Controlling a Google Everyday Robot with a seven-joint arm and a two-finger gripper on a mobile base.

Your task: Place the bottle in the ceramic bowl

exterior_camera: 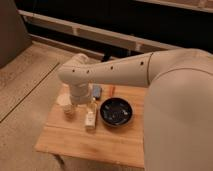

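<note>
Our pincer (73,107) hangs low over the table's (95,144) left side, its grip we cannot tell; we see the bottle (91,118) on its side, just left of the bowl (116,112).

My cream gripper (72,106) sits beside the clear, cream-labelled bottle (90,118); bowl (116,111) glossy black, pale-flecked; block (97,91) blue-grey; table (100,142) light wood-grain.

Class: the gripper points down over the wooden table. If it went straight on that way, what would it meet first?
Likely the table top, just between the paper cup and the bottle; the gripper hangs close to both, and depth is unclear.
</note>
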